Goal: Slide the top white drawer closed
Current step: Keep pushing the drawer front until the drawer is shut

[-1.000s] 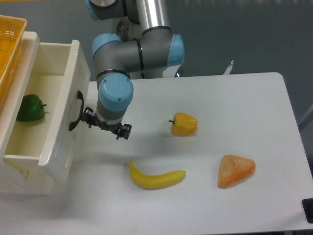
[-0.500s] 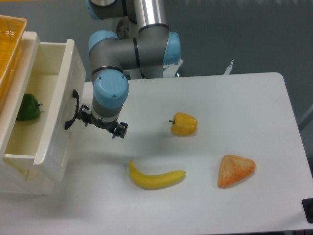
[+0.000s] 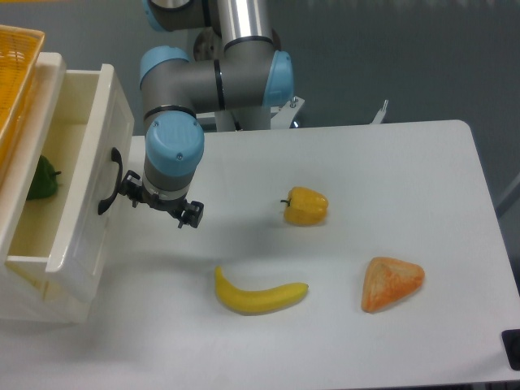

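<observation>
Pushing the glossy cream-white top drawer [image 3: 77,175] shut

From the fixed camera, we see our black two-finger gripper [image 3: 159,204] against its panelled front beside the curved black handle [image 3: 109,182]; fingers open, apparently holding nothing. The half-open drawer lies camera-left.

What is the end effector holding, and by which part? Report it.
Nothing is visibly held: the end effector is beside the top white drawer front, near its black handle.

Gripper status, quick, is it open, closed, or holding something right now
Gripper: open. It is beside the black handle of the top white drawer, with nothing visibly held.
</observation>
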